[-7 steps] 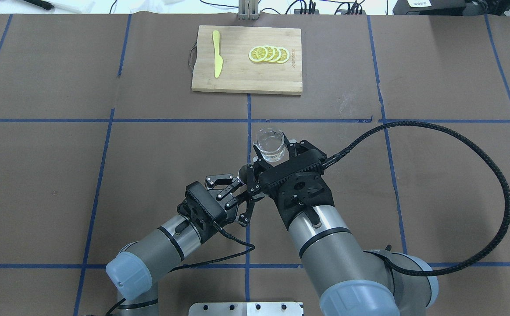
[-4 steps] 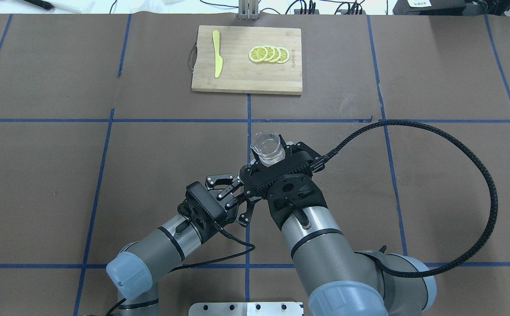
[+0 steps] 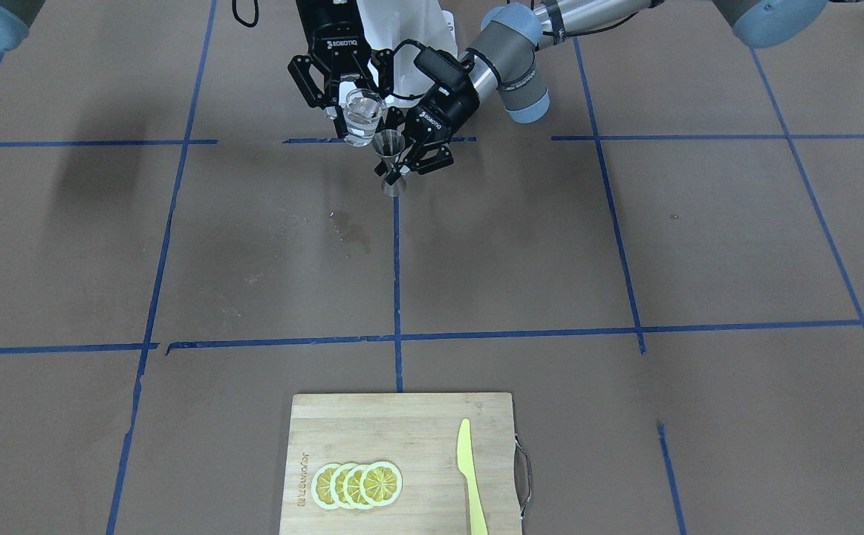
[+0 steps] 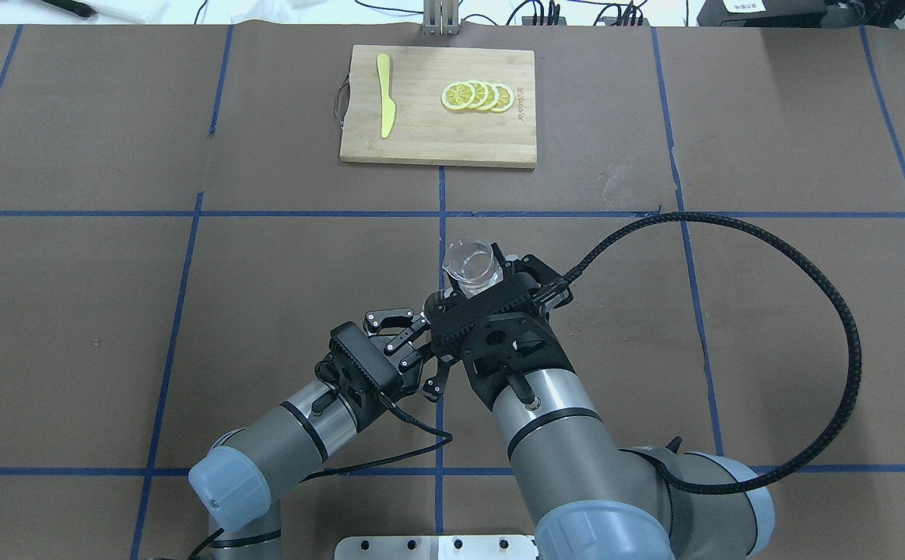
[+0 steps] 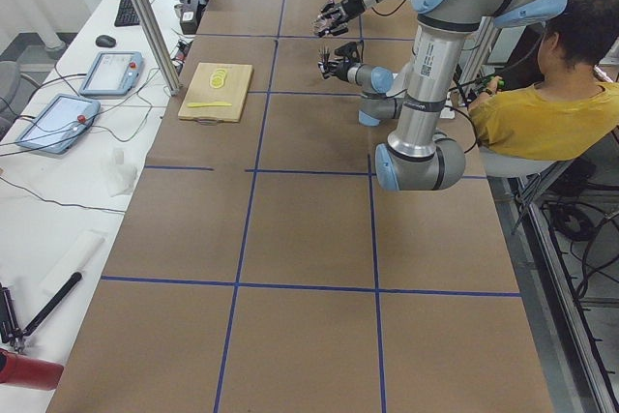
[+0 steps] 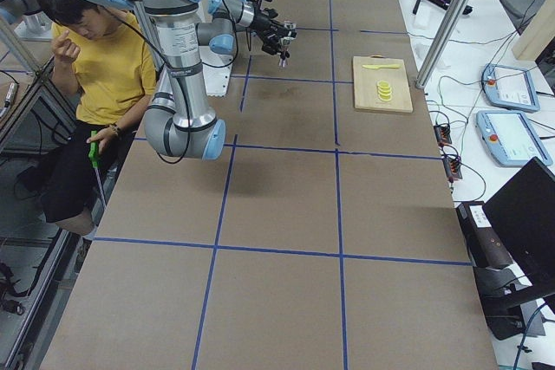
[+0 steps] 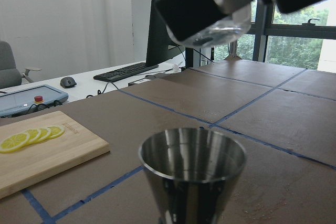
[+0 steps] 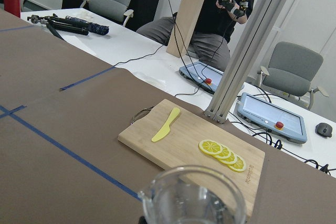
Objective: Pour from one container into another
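Right gripper (image 3: 356,108): jaws clenched on the small clear glass cup (image 3: 365,119), black pads on opposite sides of its wall. The rim and most of the body stand clear above the pads in the overhead view.
- Cup is held in the air, mouth up, long axis close to vertical. Any lean is too slight to judge.
- A small pouring lip on the rim points toward the left gripper's side.
- Contents: looks like clear liquid inside; level not readable.

Left gripper (image 3: 403,165): jaws closed around the narrow waist of the steel hourglass-shaped jigger (image 3: 389,148).
- Jigger is upright, long axis vertical, wide mouth up, lower cone down, well above the brown paper table (image 3: 625,245). It does not touch.
- Inside of the upper cone partly visible from the left wrist view.

The cup hangs higher than the jigger's mouth, just beside it on the right gripper's side, with a gap between them.

Well beyond both sets of jaws, away from the robot: a bamboo cutting board (image 4: 421,140) carrying overlapping lemon slices (image 4: 477,96) and a yellow plastic knife (image 4: 384,93).
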You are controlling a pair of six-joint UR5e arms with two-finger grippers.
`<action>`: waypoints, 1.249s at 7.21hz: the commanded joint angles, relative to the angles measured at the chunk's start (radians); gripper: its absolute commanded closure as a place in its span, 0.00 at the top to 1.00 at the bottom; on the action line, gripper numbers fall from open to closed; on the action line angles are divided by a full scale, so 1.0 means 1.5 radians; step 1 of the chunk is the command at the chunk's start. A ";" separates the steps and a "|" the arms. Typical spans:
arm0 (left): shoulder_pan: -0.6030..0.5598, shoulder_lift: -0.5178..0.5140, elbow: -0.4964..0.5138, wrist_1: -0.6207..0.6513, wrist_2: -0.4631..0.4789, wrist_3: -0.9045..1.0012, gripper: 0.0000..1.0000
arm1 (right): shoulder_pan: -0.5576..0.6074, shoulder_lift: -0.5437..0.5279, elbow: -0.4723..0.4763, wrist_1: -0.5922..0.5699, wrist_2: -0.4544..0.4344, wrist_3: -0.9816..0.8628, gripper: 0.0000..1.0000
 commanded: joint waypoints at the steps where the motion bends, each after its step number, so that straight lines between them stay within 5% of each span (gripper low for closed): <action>1: -0.001 0.000 0.001 0.000 0.000 0.000 0.00 | -0.002 0.001 0.000 -0.004 0.000 -0.034 0.00; 9: -0.001 0.000 0.001 0.000 0.001 0.000 0.00 | -0.002 0.001 0.004 -0.045 -0.001 -0.134 0.00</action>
